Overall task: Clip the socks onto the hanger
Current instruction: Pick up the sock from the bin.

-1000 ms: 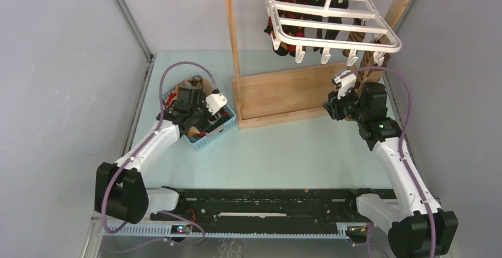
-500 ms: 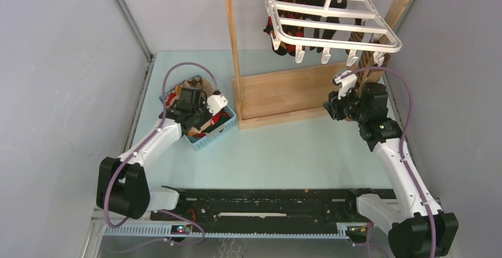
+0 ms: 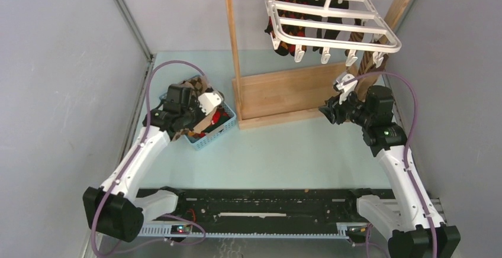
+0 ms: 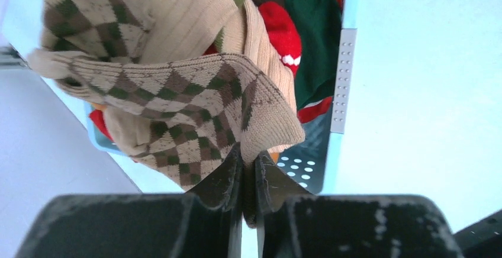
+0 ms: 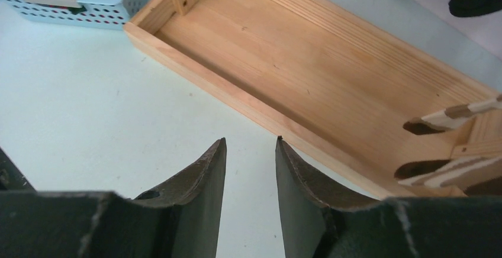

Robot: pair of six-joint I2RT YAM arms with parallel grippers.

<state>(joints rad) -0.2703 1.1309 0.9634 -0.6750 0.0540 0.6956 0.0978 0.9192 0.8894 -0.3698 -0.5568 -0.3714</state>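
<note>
Tan-and-brown knit fills the left wrist view: the tan argyle sock point(image 4: 195, 104) is pinched at a fold by the left gripper point(image 4: 248, 172), whose jaws are pressed together on the fabric. The rest of the sock drapes over the other socks heaped in the blue mesh basket point(image 4: 343, 80). The basket stands on the table point(image 3: 284, 151) at the left, just beside the foot of the wooden stand point(image 3: 284, 95). The right gripper point(image 5: 250, 151) hovers high over the table in front of the stand's base tray, jaws apart and holding nothing. The hanger point(image 3: 331, 25), a white frame, hangs tilted by its hook from the stand's top rail, with dark and red hung socks point(image 3: 281, 45) beneath its far bars. Several clips along its near edge appear free. Judged step: picking a sock from the basket, with its clipping not yet begun. The next move calls for lifting the sock clear of its neighbours and carrying it to a free near-edge clip. The right gripper would probably have to press that clip open, and a thin pinch on soft knit may slip.
</note>
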